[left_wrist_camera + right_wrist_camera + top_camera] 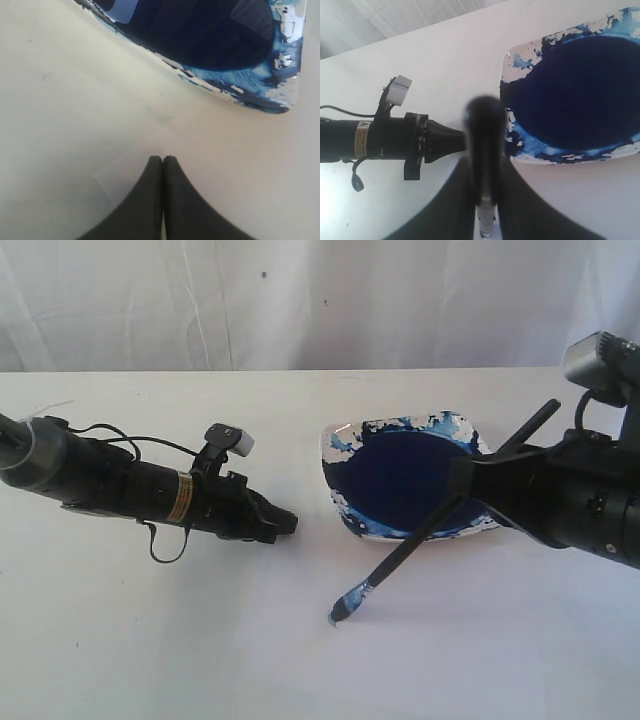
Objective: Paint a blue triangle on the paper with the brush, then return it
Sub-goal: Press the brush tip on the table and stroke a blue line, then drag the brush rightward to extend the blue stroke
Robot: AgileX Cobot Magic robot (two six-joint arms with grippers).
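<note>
I log, by surface: paper (150, 640), white, matt, smooth; dish (333, 445), white, glossy, smeared with streaky blue paint; paint pool (400, 475), navy, wet sheen; brush (415, 538), smooth black handle, slight sheen; curtain (300, 300), wrinkled white cloth; left gripper (163, 159), matt black, plastic-looking.

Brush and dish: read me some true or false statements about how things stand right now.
1. The right tool grips the brush. True.
2. The left tool is open. False: its jaws are shut on nothing.
3. The brush tip sits in the dish. False: it is down by the paper, outside the dish.
4. The dish holds dark blue paint. True.
</note>
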